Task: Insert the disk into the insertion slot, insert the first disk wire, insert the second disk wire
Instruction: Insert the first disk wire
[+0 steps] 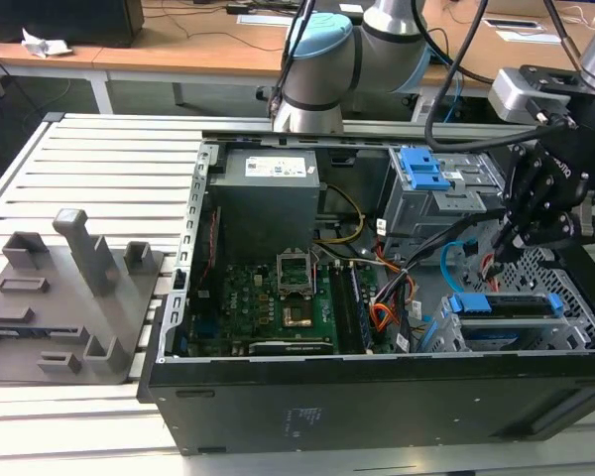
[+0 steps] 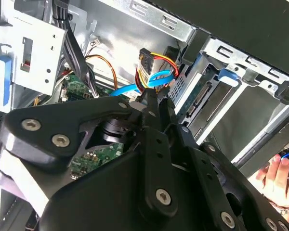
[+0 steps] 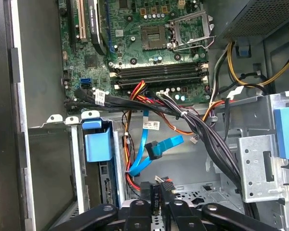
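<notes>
The disk (image 1: 506, 303), in its blue carrier (image 3: 97, 143), sits inside the low grey insertion slot (image 1: 446, 335) at the case's front right; its connector edge (image 2: 204, 94) faces the open bay. My gripper (image 1: 503, 238) hangs just above and behind it, part open at the dark plug (image 3: 156, 195) of the first disk wire (image 2: 151, 60), whose red, orange and yellow strands trail off the plug. The second disk wire (image 3: 145, 144), a flat light blue cable (image 2: 156, 78), loops loose right beside the fingertips (image 2: 151, 98), its plug hanging free.
A taller grey cage with a blue clip (image 1: 422, 169) stands behind the gripper. Black cable bundles (image 3: 202, 130) and an orange loop (image 1: 382, 315) cross between motherboard (image 1: 268, 297) and cages. A person's hand (image 2: 279, 175) is outside the case. Grey fixtures (image 1: 69, 288) lie at the exterior view's left.
</notes>
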Robot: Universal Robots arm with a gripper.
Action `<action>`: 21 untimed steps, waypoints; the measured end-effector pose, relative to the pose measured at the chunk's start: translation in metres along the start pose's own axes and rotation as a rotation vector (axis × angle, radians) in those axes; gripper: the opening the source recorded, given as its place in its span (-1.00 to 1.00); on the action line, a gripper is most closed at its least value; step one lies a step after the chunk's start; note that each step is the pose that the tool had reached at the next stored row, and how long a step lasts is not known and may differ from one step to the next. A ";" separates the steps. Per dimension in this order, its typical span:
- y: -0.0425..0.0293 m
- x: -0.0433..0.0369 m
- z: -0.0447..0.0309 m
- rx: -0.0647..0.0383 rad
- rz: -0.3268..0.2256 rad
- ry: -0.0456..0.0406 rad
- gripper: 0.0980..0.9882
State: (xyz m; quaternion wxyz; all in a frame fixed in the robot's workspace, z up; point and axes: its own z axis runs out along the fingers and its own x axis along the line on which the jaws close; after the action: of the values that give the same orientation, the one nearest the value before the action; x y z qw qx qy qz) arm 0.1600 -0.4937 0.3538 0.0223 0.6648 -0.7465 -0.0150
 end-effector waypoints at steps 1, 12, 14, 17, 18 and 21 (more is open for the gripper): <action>0.0000 0.0000 0.0000 0.000 0.000 0.0000 -0.85; -0.0059 0.0453 0.0008 0.000 -0.002 0.0000 -0.86; -0.0083 0.0451 0.0016 0.000 -0.036 0.0020 -0.86; -0.0128 0.0433 0.0040 -0.001 -0.058 -0.0150 -0.86; -0.0128 0.0432 0.0055 -0.001 -0.058 -0.0200 -0.86; -0.0132 0.0431 0.0082 -0.001 -0.058 -0.0211 -0.86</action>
State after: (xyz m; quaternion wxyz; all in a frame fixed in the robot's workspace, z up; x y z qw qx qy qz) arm 0.1677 -0.5381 0.3455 0.0145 0.6861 -0.7270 -0.0231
